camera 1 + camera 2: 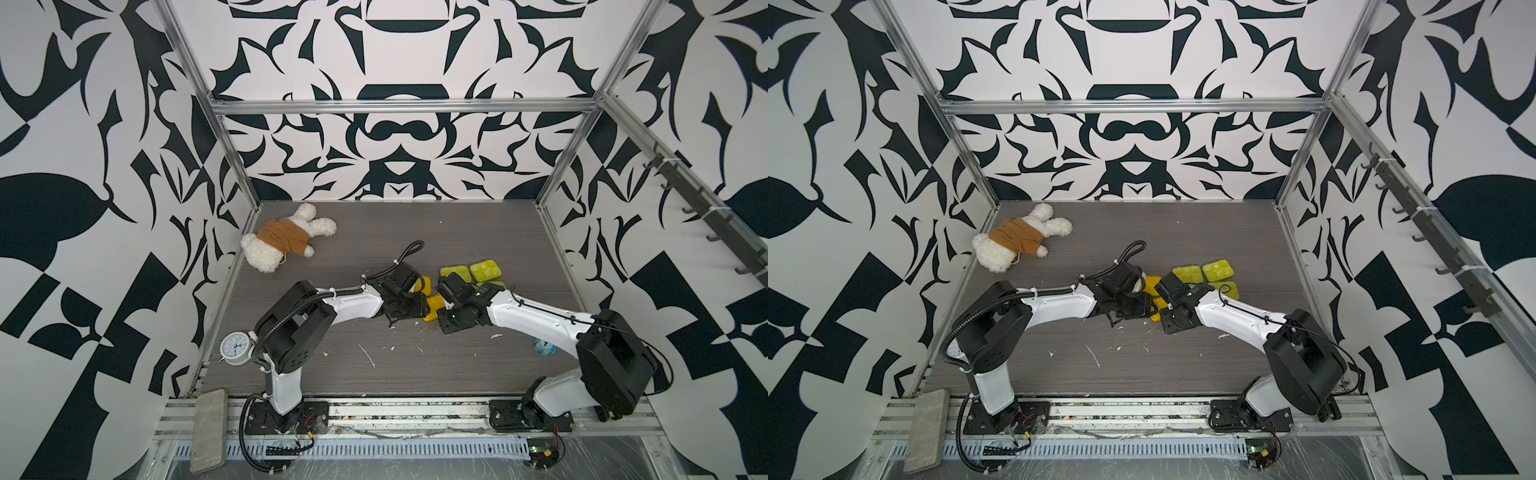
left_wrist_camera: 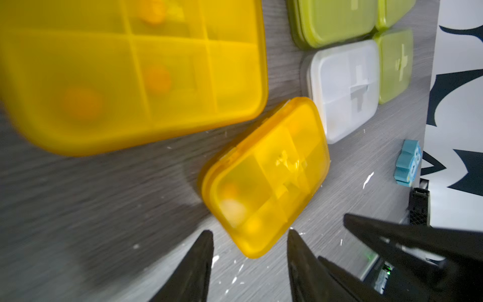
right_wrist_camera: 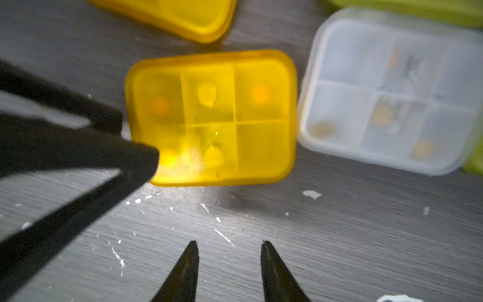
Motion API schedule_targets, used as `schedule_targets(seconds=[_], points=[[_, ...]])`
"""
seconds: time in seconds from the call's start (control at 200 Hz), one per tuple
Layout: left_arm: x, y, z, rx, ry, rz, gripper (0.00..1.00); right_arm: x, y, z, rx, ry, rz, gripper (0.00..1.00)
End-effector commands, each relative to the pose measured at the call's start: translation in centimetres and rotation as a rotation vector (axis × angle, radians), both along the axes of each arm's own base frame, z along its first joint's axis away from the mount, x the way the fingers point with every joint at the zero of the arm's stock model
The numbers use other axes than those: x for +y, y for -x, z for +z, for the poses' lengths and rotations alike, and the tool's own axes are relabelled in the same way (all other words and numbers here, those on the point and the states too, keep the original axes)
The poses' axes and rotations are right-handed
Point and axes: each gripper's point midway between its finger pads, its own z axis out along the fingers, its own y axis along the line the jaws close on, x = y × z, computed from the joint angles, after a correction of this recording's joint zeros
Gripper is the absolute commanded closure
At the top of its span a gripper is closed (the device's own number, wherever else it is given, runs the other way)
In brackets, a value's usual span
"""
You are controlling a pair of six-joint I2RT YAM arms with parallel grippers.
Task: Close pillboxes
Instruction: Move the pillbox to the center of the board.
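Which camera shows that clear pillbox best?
The left wrist view: the clear pillbox is whole and fairly sharp. The right wrist view shows the clear pillbox bigger but blurred. In both top views the right arm hides it.

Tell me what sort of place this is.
Probably a robot test cell: an aluminium frame carrying black-and-white patterned panels, a left arm and a right arm bolted to a front rail, and props like pillboxes and a plush toy on the table.

Pillboxes (image 1: pixel 485 270) clustered right of middle on the table (image 1: pixel 415 232).
Plush toy (image 1: pixel 286 237) lies back left; clock (image 1: pixel 236 345) front left; small toy (image 1: pixel 544 347) front right.
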Motion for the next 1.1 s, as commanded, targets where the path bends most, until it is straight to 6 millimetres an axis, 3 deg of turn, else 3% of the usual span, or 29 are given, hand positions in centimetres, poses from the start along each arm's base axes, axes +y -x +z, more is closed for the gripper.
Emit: schedule_targets(seconds=[0.0,0.13,0.3,0.555,0.855,0.95,1.095], points=[[2.2,-2.0,2.0,-0.048,-0.012,0.043,0.51,1.4,0.0,-0.2,-0.006,-0.052,0.006,0.62],[4.6,-4.1,2.6,-0.056,-0.017,0.094,0.5,2.5,-0.8,-0.4,-0.031,-0.052,0.005,0.63],[6.1,-6.4,3.0,-0.063,-0.024,0.116,0.5,3.3,-2.3,-1.3,-0.046,-0.039,-0.017,0.64],[6.7,-7.8,3.3,-0.064,-0.017,0.117,0.49,4.0,-4.4,-1.4,-0.083,0.005,-0.033,0.64],[6.5,-8.4,2.8,-0.055,-0.011,0.114,0.49,4.7,-5.3,-1.2,-0.094,0.004,-0.025,0.63],[6.1,-8.4,2.3,-0.04,0.003,0.114,0.49,4.8,-5.2,-0.4,-0.094,-0.009,-0.022,0.63],[5.2,-8.9,1.8,-0.02,0.027,0.104,0.49,4.4,-5.0,3.8,-0.166,-0.061,-0.011,0.63]])
